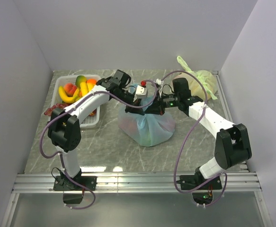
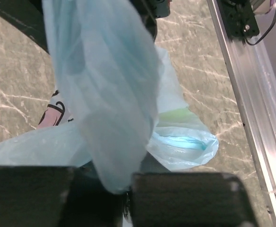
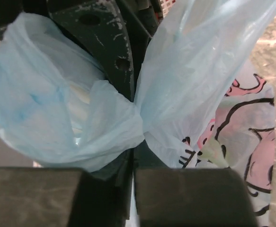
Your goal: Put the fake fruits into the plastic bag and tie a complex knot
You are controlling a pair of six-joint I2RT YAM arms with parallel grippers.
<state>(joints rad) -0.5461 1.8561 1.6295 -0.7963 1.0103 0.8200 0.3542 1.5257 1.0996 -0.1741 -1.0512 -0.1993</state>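
Observation:
The light-blue plastic bag (image 1: 147, 126) stands in the middle of the table, its body bulging and its top gathered under both grippers. My left gripper (image 1: 138, 97) is shut on a strip of the bag's handle ear (image 2: 109, 94) that hangs down into its jaws (image 2: 103, 182). My right gripper (image 1: 158, 105) is shut on the other ear (image 3: 185, 75), which runs into its jaws (image 3: 110, 177). The two ears meet in a tight twisted pinch (image 3: 138, 116); whether it is a tied knot I cannot tell. Fake fruits (image 1: 76, 90), bananas and orange ones, lie in a white basket (image 1: 93, 120).
A pale yellow-green tied bag (image 1: 205, 80) sits at the back right corner. Dark red grapes (image 1: 49, 111) lie beside the basket's left side. A metal rail (image 2: 251, 109) runs along the table's near edge. Grey walls close in on the left, right and back.

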